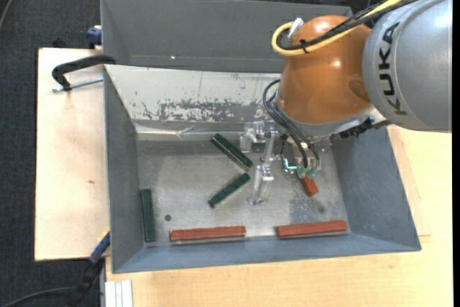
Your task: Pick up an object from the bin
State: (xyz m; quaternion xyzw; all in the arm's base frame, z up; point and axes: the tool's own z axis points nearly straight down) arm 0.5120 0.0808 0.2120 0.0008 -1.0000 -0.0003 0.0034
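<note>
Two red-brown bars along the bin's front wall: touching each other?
Apart. The camera view shows the left red-brown bar and the right red-brown bar lying end to end, with a bare strip of bin floor between them.

Only one bit of readable text here: "KUKA" in black capitals, running sideways down the big rounded grey metal link of the robot arm (420, 61), at the right over the grey metal bin (215, 29).

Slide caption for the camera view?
Gripper hangs at bin centre beside two dark green bars; two red-brown bars lie along the near wall.
</note>
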